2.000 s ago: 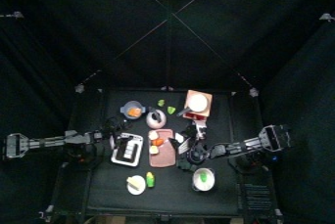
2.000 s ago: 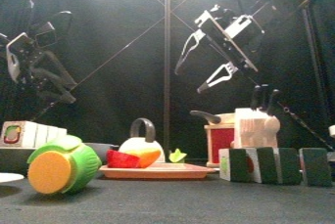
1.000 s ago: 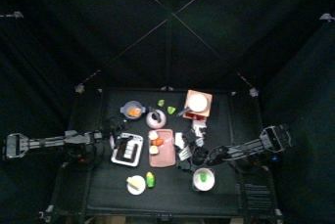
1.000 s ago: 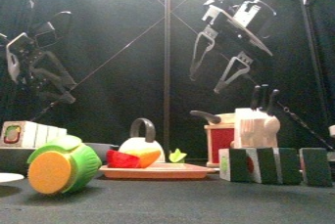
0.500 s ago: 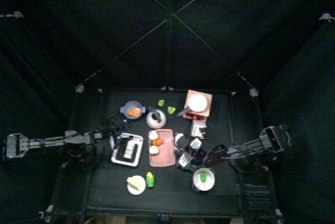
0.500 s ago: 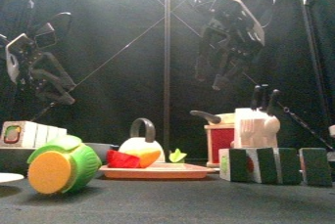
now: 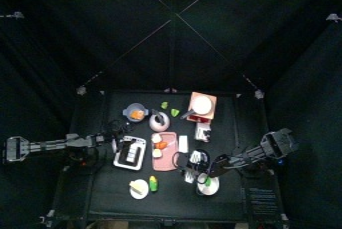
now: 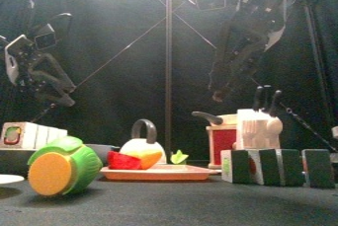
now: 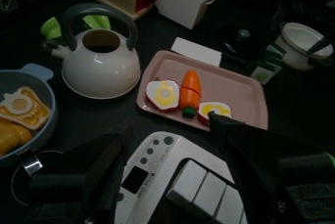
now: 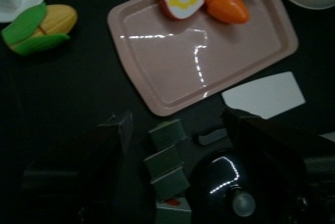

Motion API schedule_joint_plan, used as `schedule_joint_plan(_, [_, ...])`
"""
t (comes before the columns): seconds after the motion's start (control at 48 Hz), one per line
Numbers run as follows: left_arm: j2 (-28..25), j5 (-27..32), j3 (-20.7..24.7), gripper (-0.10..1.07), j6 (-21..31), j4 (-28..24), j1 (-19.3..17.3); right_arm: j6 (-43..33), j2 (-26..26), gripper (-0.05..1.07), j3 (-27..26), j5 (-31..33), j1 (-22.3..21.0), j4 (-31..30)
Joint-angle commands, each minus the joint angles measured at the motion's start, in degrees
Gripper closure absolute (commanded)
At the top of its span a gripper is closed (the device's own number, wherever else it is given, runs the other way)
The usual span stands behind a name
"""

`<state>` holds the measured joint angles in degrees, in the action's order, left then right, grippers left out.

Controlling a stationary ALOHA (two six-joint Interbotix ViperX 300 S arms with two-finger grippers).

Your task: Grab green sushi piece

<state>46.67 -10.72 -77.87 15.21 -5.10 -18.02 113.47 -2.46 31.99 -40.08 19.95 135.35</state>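
Note:
A row of dark green sushi pieces [image 10: 167, 155] lies on the black table beside the pink tray [image 10: 197, 67]. In the front view they stand at the right front [image 8: 278, 166]. My right gripper [image 10: 190, 161] hangs open right above them, one jaw on each side of the row and well clear of it. From the front, the right gripper [image 8: 228, 94] points down, high over the table. A round piece with a green rim and orange face [image 8: 62, 169] stands at the front left. My left gripper [image 9: 177, 169] rests open over a white and black toy appliance [image 9: 170, 184].
The pink tray holds egg halves and a carrot [image 10: 225, 3]. A white-bladed toy cleaver lies next to it. A white kettle [image 9: 98, 62], a white bowl [image 7: 209, 183] and a knife block [image 8: 258, 129] stand around. A green and yellow piece [image 10: 37, 27] lies in front of the tray.
The right gripper has swung toward the table's front and turned to point down over the green row. The left arm has not moved.

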Motion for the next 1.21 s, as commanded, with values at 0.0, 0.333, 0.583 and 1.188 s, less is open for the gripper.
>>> schedule_joint_plan(0.0, [-0.09,-0.53,0.7,0.02,0.0,0.09,-0.18,0.18,-0.09,0.01,-0.53,1.76,0.0,0.0])
schedule_joint_plan(0.333, [-0.09,-0.53,0.62,0.02,-0.09,0.09,-0.18,0.0,5.54,0.01,0.7,5.1,-0.26,0.0])
schedule_joint_plan(0.583, [-0.09,-0.53,0.53,0.02,-0.09,0.09,-0.26,-0.09,7.03,0.01,1.85,5.54,-0.79,-0.35])
schedule_joint_plan(1.188, [-0.09,-0.44,0.26,0.02,-0.09,0.09,-0.35,-0.09,9.76,0.01,2.9,6.94,-4.39,-1.14])
